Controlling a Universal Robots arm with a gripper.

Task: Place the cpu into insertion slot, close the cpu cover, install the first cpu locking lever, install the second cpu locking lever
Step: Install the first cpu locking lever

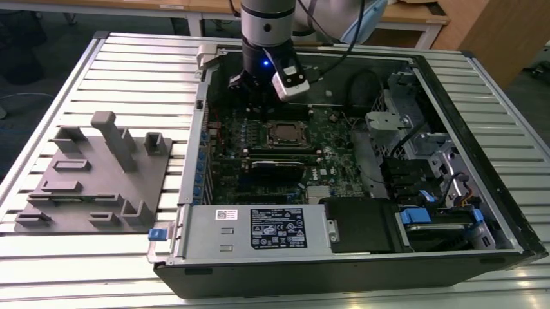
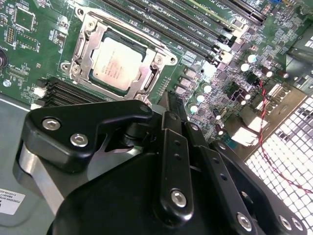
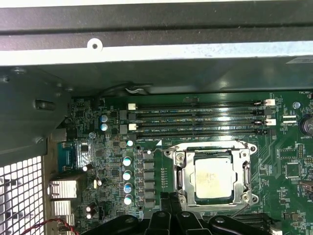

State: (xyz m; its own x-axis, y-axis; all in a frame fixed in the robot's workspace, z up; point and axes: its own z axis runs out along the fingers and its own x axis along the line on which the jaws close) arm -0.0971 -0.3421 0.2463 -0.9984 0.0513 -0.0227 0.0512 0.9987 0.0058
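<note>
Gripper (image 2: pixel 168 100), jaws drawn together with nothing between them, hangs low inside the computer case (image 1: pixel 361 264), just beside the insertion slot (image 3: pixel 177 157). The cpu (image 3: pixel 213 178) lies seated in that slot on the green motherboard (image 1: pixel 337 164). Its dull silver top shows through the cpu cover (image 3: pixel 246 171), which lies flat around it.

Slatted metal table (image 1: pixel 129 64); wooden desks (image 1: pixel 417 14) behind; dark floor (image 1: pixel 60 26); wooden cabinet (image 1: pixel 498 32) at exterior view's right.
</note>
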